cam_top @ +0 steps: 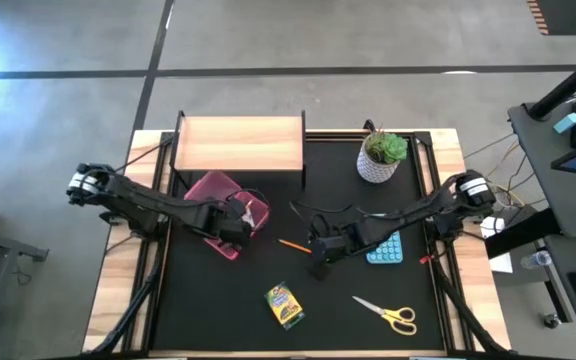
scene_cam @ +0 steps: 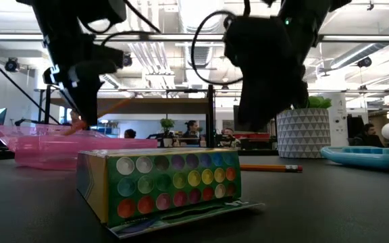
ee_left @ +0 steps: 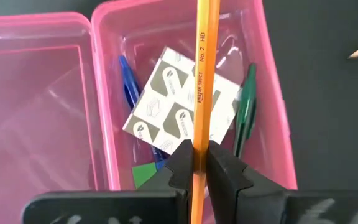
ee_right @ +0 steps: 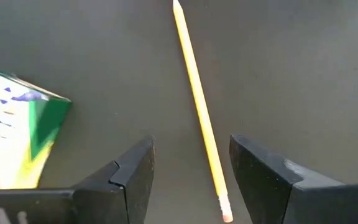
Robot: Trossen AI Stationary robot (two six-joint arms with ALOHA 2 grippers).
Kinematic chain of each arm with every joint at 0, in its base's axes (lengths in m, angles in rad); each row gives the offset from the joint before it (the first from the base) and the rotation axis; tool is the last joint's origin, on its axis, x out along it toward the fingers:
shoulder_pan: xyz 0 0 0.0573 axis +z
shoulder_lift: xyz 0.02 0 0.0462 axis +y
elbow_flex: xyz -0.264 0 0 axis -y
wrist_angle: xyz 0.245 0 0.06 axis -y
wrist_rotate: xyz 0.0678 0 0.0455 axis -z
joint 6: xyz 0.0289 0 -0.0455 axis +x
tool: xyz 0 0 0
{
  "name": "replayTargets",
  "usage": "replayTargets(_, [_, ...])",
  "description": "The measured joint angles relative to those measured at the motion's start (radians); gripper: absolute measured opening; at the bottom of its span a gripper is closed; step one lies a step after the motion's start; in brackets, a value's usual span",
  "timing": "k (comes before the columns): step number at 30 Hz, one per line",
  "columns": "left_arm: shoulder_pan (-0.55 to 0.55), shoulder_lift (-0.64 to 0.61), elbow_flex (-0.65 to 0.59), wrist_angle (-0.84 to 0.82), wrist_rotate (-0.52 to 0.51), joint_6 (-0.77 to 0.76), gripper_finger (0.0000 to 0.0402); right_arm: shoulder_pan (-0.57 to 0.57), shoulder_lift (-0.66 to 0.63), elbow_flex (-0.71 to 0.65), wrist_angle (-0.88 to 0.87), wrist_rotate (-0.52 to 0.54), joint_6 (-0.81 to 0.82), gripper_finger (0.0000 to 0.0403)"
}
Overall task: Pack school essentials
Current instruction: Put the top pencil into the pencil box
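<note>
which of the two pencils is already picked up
The pencil clamped in the left end effector over the pink case; the other pencil lies on the mat.

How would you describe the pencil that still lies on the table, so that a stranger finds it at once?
Start at the black mat and find the open pink case on its left part. The loose pencil lies flat on the mat just right of that case, under the open right pincer. The other pencil is gripped at a slant in the left pincer over the case.
</note>
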Motion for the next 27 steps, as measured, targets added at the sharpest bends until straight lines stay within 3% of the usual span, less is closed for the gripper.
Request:
replayTargets(14, [0.000, 0.054, 0.002, 0.009, 0.018, -0.006, 0.0021, 0.000, 0.046, 0.002, -0.008, -0.015, -0.045, 0.0194])
replayTargets(22, [0.000, 0.051, 0.004, 0.007, 0.029, -0.006, 0.0099, -0.002, 0.046, 0.002, -0.066, -0.016, -0.073, 0.0194])
replayTargets(27, [0.000, 0.051, 0.020, -0.006, 0.103, 0.019, 0.0146, -0.003, 0.064, 0.002, -0.121, -0.016, -0.082, 0.0194])
